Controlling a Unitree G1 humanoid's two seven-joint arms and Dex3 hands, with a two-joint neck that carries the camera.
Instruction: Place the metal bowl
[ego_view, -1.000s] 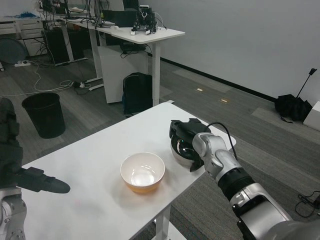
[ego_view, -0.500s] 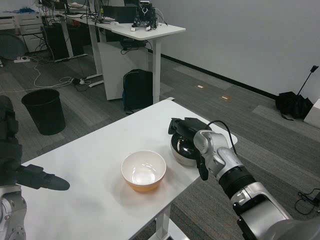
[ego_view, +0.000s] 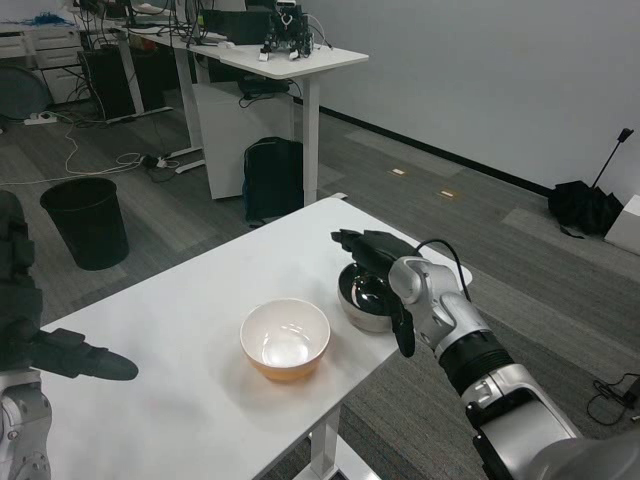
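The metal bowl (ego_view: 362, 298) is a small, shiny steel bowl with a dark, reflective inside, standing upright on the white table (ego_view: 200, 330) near the table's right edge. It sits just to the right of a larger cream bowl (ego_view: 285, 339) with an orange-brown outer wall; the two are close but a strip of tabletop shows between them.

Past the metal bowl the tabletop runs on only a little way before it drops off on the right side and at the far corner, so there is little room on that side. To the left of the cream bowl a broad stretch of white surface reaches toward the left hand. Beyond the table lies grey carpet, with a black bin (ego_view: 87, 220), a dark backpack (ego_view: 273, 182) and a white desk (ego_view: 285, 70) farther off.

The right hand (ego_view: 378, 262) lies over the metal bowl's far and right rim, fingers spread across the top and one finger hanging down beside the bowl's near right side. Whether it has a real grip on the rim or merely rests on it cannot be told. The left hand (ego_view: 72, 357) waits low at the table's left end, fingers stretched out and together, holding nothing.
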